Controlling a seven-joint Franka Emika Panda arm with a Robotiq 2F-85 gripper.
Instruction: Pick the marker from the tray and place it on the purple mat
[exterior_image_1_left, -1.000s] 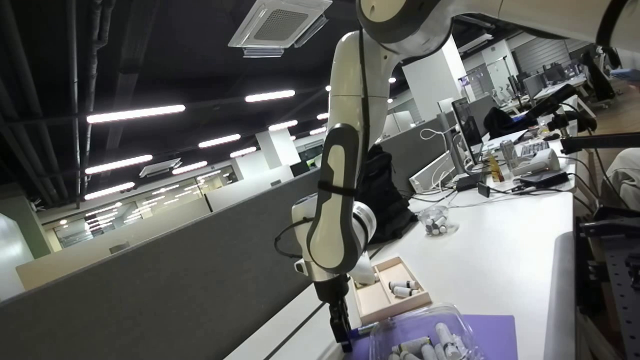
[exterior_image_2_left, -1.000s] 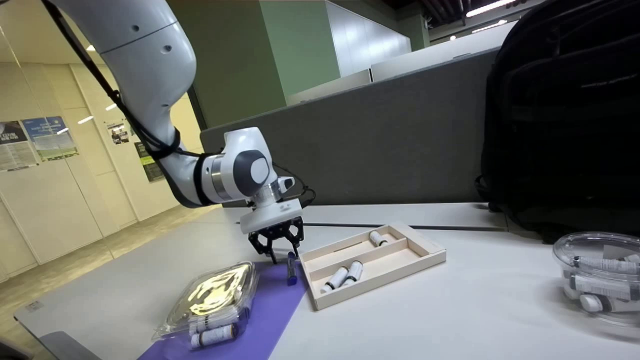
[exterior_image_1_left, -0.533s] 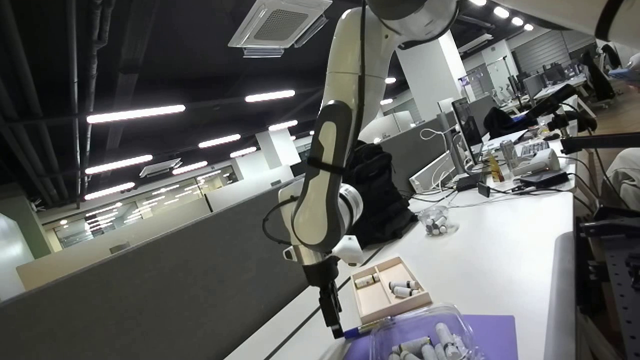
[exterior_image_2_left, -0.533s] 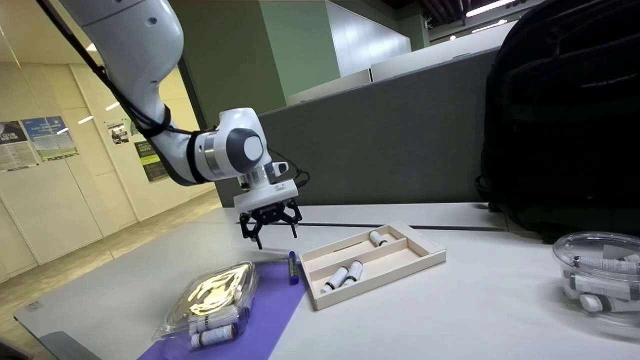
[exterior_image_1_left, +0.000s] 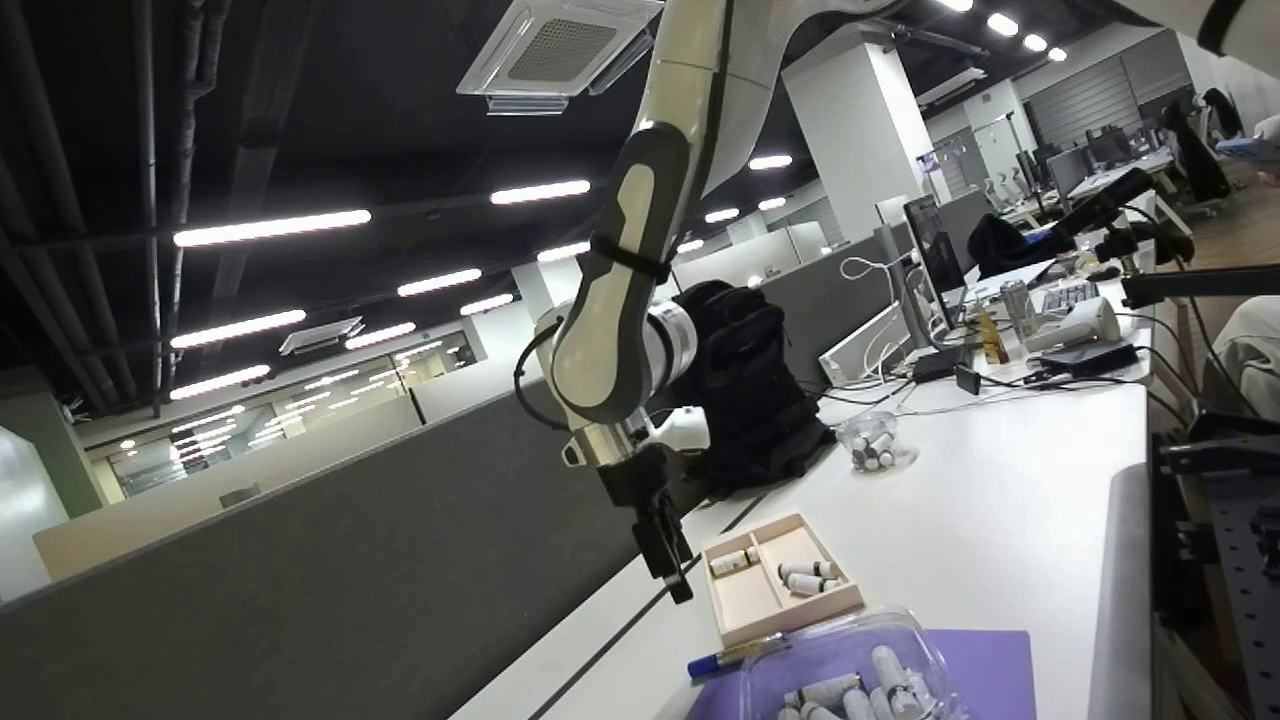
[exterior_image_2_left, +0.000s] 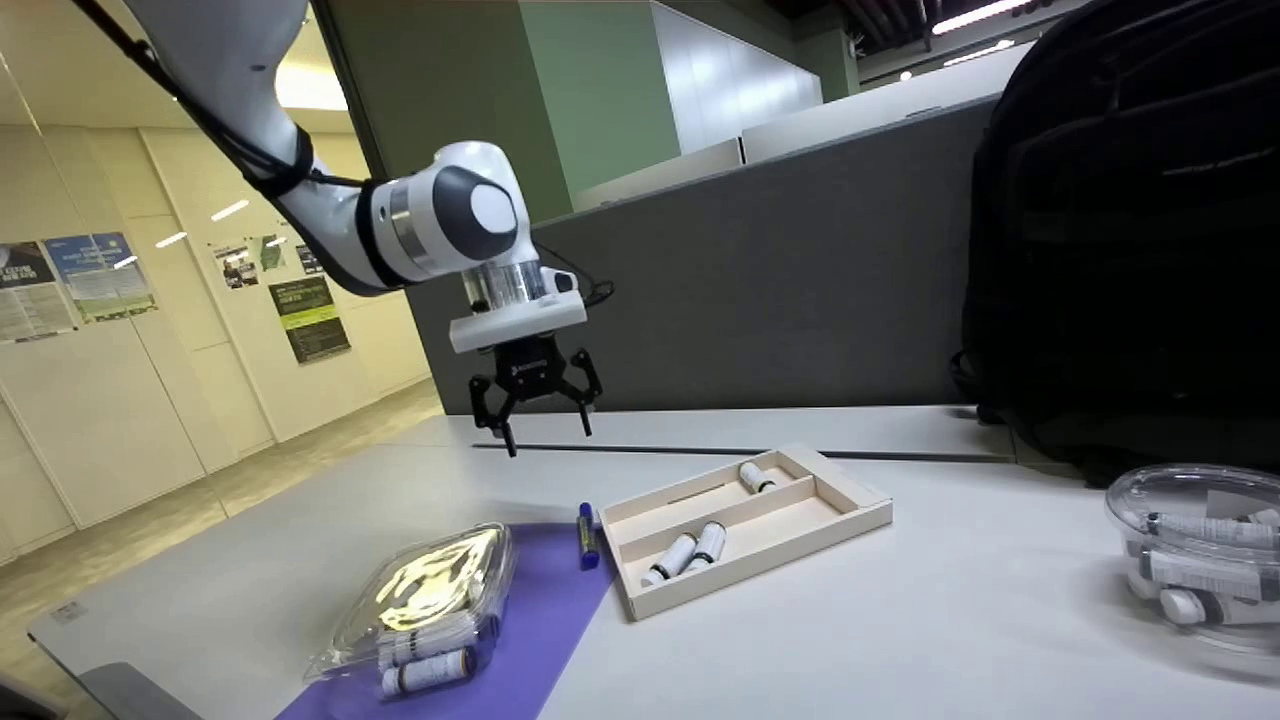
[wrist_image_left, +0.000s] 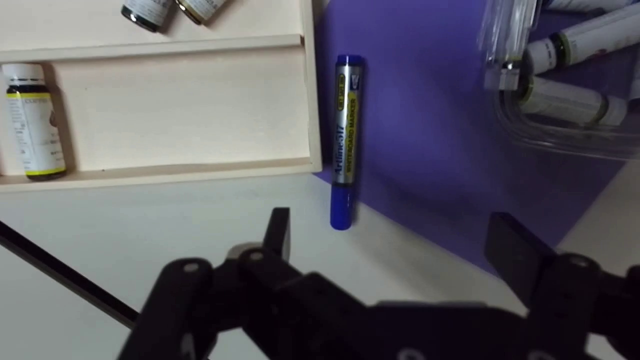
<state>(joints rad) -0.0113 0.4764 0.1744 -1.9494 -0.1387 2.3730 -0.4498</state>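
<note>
The hand (exterior_image_2_left: 550, 443) hangs above the counter (exterior_image_2_left: 880, 620), fingers (wrist_image_left: 517, 255) apart and empty, presumably because the placing is done. In the wrist view, the marker (wrist_image_left: 346, 140) lies mostly on the purple mat (wrist_image_left: 420, 125), one end past its edge over the counter. It sits just right of the tray (wrist_image_left: 200, 115), likely because the clear box (wrist_image_left: 565, 141) takes up the mat farther right.

The marker (wrist_image_left: 346, 135) is silver and yellow (2 blue ends), the mat (wrist_image_left: 425, 120) purple, the tray (wrist_image_left: 190, 112) tan.
</note>
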